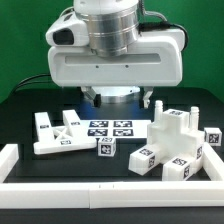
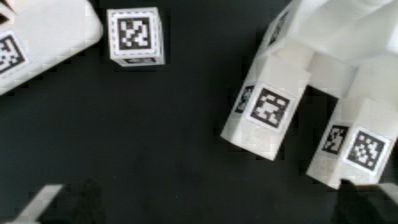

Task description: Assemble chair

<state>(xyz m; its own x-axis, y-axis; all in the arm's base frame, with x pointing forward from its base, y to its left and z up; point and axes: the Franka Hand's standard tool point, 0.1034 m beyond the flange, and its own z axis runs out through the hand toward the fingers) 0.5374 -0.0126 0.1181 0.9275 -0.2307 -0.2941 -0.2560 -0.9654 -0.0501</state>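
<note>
The chair lies in loose white tagged pieces on the black table. A flat notched panel (image 1: 58,135) sits at the exterior view's left, with a small cube (image 1: 106,147) beside it. A second cube (image 1: 142,158) and a stepped block (image 1: 176,135) are at the right. My gripper (image 1: 118,102) hangs above the middle, its open fingers visible below the arm's white housing. In the wrist view the gripper (image 2: 205,206) is open, its dark fingertips (image 2: 45,205) wide apart over bare table. The cube (image 2: 135,37) and the stepped block (image 2: 311,95) lie beyond them, untouched.
The marker board (image 1: 110,128) lies flat behind the cubes. A low white border rail (image 1: 100,187) runs along the front and up the left side (image 1: 8,155). Another tagged white piece (image 1: 208,140) leans at the far right.
</note>
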